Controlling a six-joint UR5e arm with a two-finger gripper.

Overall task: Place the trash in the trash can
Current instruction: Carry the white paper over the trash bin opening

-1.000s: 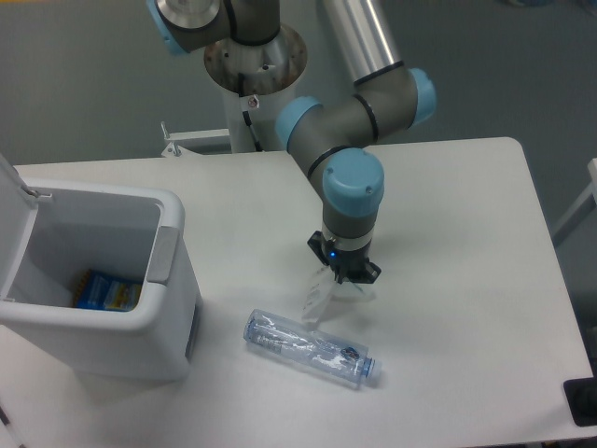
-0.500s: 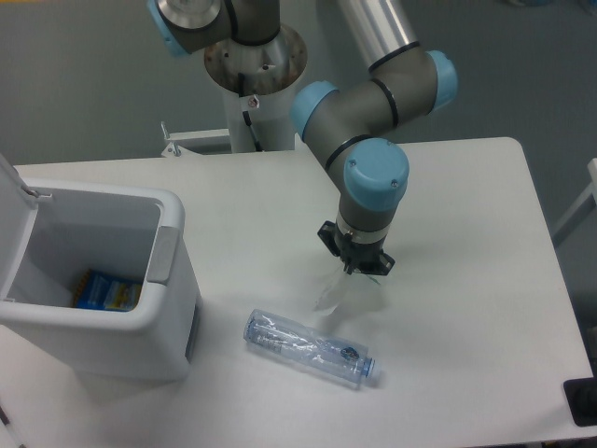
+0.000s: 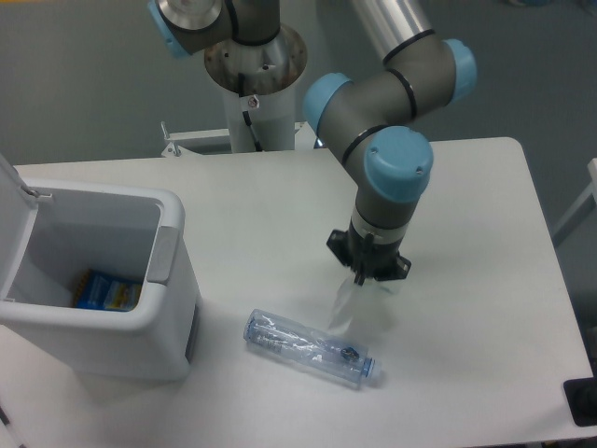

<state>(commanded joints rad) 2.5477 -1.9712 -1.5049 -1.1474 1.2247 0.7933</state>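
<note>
arm: elbow bent, wrist vertical | claw (image 3: 367,277): pointing down, low, finger state unclear

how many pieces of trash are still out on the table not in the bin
2. The bottle lies on the table near the front edge. The piece of clear plastic hangs from the gripper, just behind it.

**A white surface in a grey room**

The surface (image 3: 252,201) is white, with rounded corners, and it fills most of the view. Behind it the floor (image 3: 84,75) is plain dark grey. A white metal bracket (image 3: 191,138) stands at the far edge. The light is soft and even, with faint shadows. A small black object (image 3: 580,403) lies at the right border.
</note>
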